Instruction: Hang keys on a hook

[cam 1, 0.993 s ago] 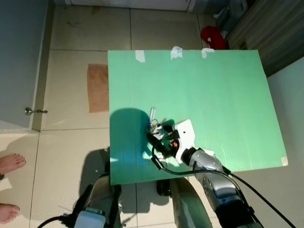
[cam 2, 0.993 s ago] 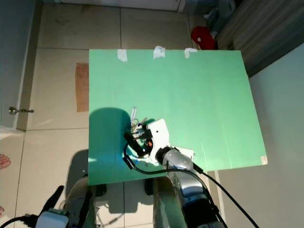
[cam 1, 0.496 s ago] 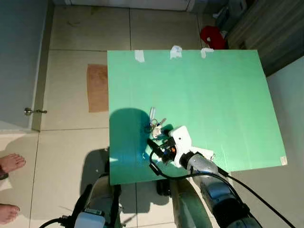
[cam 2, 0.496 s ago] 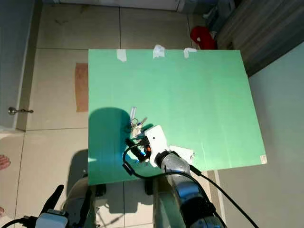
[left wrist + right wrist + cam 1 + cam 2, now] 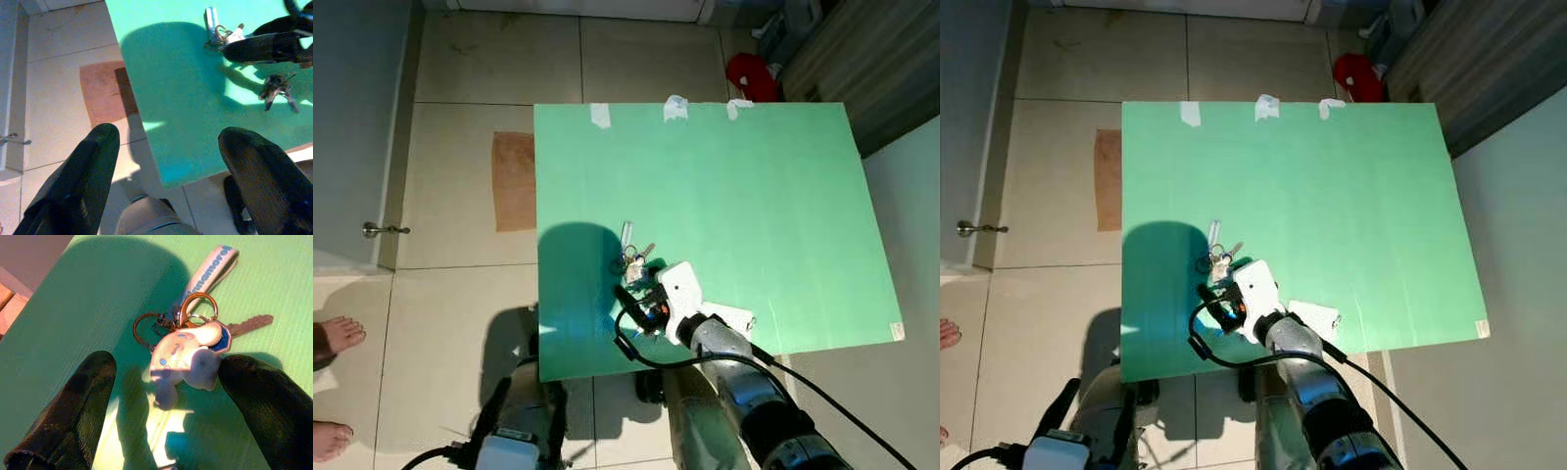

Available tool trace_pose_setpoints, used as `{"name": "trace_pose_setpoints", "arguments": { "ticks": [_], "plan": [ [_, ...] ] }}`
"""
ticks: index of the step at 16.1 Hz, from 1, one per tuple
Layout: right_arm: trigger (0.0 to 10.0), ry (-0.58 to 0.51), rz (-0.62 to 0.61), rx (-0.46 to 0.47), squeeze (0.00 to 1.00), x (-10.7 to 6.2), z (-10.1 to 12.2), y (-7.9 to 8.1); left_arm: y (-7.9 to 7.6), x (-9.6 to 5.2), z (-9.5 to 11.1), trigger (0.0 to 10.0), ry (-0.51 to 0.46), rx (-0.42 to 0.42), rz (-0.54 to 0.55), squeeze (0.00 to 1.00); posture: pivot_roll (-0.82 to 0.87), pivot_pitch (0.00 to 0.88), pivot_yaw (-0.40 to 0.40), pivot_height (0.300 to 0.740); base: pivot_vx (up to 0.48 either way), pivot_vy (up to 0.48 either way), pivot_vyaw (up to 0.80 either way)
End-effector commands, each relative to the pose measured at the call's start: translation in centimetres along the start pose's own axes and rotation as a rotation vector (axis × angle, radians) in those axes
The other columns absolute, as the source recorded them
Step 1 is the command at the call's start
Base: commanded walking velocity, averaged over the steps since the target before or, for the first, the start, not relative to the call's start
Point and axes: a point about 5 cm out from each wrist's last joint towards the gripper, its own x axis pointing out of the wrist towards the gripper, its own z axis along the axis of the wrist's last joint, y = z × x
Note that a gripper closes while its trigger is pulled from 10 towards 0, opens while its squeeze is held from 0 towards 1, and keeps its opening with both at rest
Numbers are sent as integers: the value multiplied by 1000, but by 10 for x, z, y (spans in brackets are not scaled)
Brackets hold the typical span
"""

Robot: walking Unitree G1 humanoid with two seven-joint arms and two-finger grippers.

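The keys are lying on the green counter, toward its near left part, at the edge of a dark shadow falling across that corner. The bunch is made up of a pale cartoon-dog charm, a couple of metal rings, one key sticking out to the side and a light fabric strap with blue lettering — all resting flat on the surface.

The right claw is reaching over the counter's near edge and hovering just short of the keys, its two black fingers spread wide apart. In the right wrist view the fingertips are flanking the charm on either side, not touching it. A black cable is looping from the wrist back along the silver arm.

The left claw is hanging low beside the counter's near left corner, over the tiled floor; its fingers are also standing well apart, holding nothing. In the left wrist view a second small bunch of dark keys is lying on the counter near the right arm.

Three bits of white tape are sitting along the counter's far edge. A brown mat is lying on the floor to the left of the counter, a red object is sitting beyond the far right corner, and a person's bare feet are showing at the left edge
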Motion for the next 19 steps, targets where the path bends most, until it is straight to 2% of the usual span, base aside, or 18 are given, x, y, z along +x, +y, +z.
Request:
{"name": "trace_pose_setpoints", "arguments": {
  "ticks": [1,7,9,15,19],
  "plan": [
    [10000,59,-3,9,0,-6,-18,5,-5,-7,-5,10000,43,-4,-12,0,103,474,-144,740,0,0,0],
    [10000,86,-9,19,0,-1,-24,13,-5,-3,-4,10000,39,0,-10,0,118,456,-136,740,0,0,0],
    [0,96,-25,33,0,0,-26,13,-9,0,-3,10000,36,-7,-26,0,117,452,-139,740,0,0,0],
    [0,102,-92,139,0,9,-23,16,-11,5,-1,10000,34,-5,-42,0,115,458,-138,740,0,0,0],
    [0,92,-101,170,0,12,-20,18,-11,9,1,10000,31,-2,-46,0,107,459,-137,740,0,0,0]
  ]
}}
